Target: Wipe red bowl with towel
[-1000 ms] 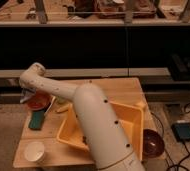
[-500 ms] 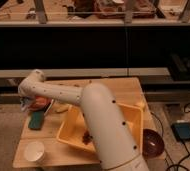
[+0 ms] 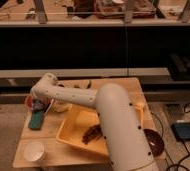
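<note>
Table [image 3: 63, 152], yellow tray [image 3: 70, 131], teal block [image 3: 36, 120], white cup [image 3: 34, 151], gripper [image 3: 38, 106] above left edge

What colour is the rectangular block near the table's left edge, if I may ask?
The block is teal-green, per the camera view; the gripper is just beyond it.

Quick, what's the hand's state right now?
Hand: down at the red bowl on the left side of the table; closed.

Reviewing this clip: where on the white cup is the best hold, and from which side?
Likely its rim, from straight above: the white cup stands upright, mouth open upward, alone near the front left corner of the table. The gripper sits farther back, at the red bowl beside the teal block.
</note>
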You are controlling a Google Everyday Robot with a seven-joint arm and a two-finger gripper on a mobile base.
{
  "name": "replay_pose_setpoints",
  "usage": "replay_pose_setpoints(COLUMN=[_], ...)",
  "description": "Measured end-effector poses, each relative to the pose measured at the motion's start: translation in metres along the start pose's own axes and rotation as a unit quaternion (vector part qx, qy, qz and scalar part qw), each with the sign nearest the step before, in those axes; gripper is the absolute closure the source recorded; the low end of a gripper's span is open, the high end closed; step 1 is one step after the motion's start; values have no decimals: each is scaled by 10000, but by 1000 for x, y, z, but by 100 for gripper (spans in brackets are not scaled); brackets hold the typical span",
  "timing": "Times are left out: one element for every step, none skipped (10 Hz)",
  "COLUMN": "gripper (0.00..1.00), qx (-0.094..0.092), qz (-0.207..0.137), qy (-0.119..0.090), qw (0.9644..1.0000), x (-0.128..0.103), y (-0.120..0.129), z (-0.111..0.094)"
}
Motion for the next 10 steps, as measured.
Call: replay_pose_setpoints(gripper=[100,100,100,100,100,100,100,100,100,100], qx=[-81,-127,-146,-155,-153,-130,-99,-59,-8,40], qz=[173,303,386,432,421,362,302,227,206,87], qy=[65,144,218,302,353,414,442,446,413,410], qw=[9998,9994,9989,9985,9984,9984,9985,9987,9989,9991], x=[0,3,9,19,28,41,51,60,62,67], y=[15,25,31,33,31,22,11,-1,-8,-19], z=[-5,-8,-9,-8,-6,0,6,14,18,24])
